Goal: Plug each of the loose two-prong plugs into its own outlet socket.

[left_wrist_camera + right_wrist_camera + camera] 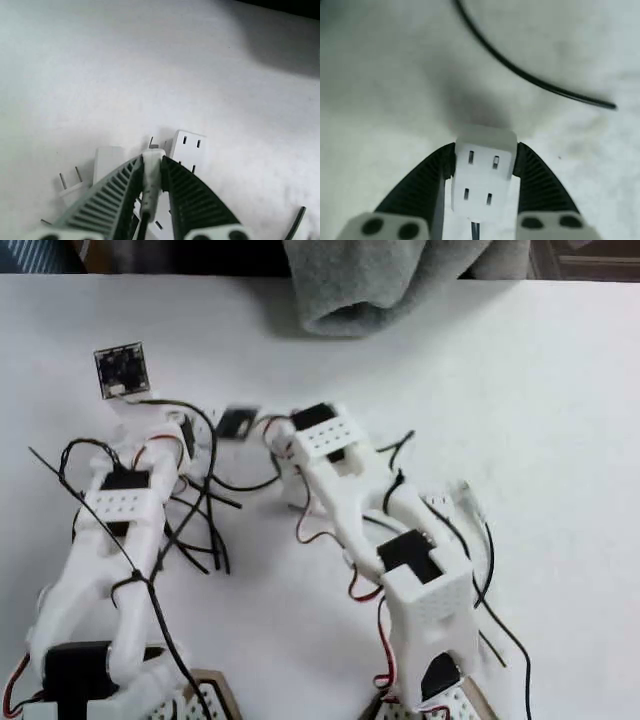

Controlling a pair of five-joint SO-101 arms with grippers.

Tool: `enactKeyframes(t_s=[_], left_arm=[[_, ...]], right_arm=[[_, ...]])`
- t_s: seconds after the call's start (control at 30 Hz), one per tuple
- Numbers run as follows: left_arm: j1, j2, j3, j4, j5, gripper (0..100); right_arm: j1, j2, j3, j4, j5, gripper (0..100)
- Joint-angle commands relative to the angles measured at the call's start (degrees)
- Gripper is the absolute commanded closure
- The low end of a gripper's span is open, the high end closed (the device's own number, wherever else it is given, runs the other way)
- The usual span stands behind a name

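While gripping the slim white two-prong plug (150, 182) edge-on in the left end effector (152, 159), closed to a narrow gap on the plug body with the cord trailing back between the ribbed fingers (112, 197), stands with its forward end just beside a white outlet block (188, 146) on the bench (100, 60), offset to one side of the visible slot pair rather than in line with it. Judged most likely to fail by misalignment: if pushed ahead from this offset, would strike the blank face or edge of the block instead of entering the slots, and could bend a prong. Judged also at risk of rotation in the grasp, being held only across a thin flat section and so easily swung aside by any off-axis contact. In the right wrist view, clamps a white socket strip (482, 182) with two slot pairs snugly in the right end effector (484, 150); not determinable as the same block or another. If left unbraced, likely to skid away under insertion force. Further hazards: second loose plug (72, 187) lying near with prongs exposed, liable to be knocked; black cable (530, 80) and the tangle of arm wiring (195, 515) across the bench, liable to snag a cord
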Motion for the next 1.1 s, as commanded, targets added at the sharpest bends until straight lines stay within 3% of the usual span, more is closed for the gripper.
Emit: enactKeyframes(t_s=[0.0,0.2,0.47,0.63,0.87,0.93,1.07], left_arm=[[-0.48,-0.57,0.44,-2.73,-0.79,98],[-0.48,-0.57,0.26,-2.64,-0.79,98],[-0.57,-0.57,0.26,-2.64,-0.79,98],[-0.57,-0.57,0.26,-2.64,-0.79,98],[-0.04,-0.66,-0.44,-2.11,-1.05,98],[0.48,-0.48,-3.43,1.49,-3.34,98],[3.65,1.10,-14.24,17.58,-4.31,98]], right_arm=[[-0.84,-0.84,-2.81,1.45,13.54,94.6],[2.59,-1.27,-2.81,-1.10,7.82,91.6],[2.86,-2.68,-2.90,-0.92,5.80,59.8],[5.23,-12.62,-2.81,-0.57,4.31,58.4],[15.87,-32.92,-2.37,0.57,-7.65,58.4],[20.26,-36.35,-1.93,2.07,-12.84,58.4],[28.44,-39.87,1.67,5.41,-21.98,58.4]])
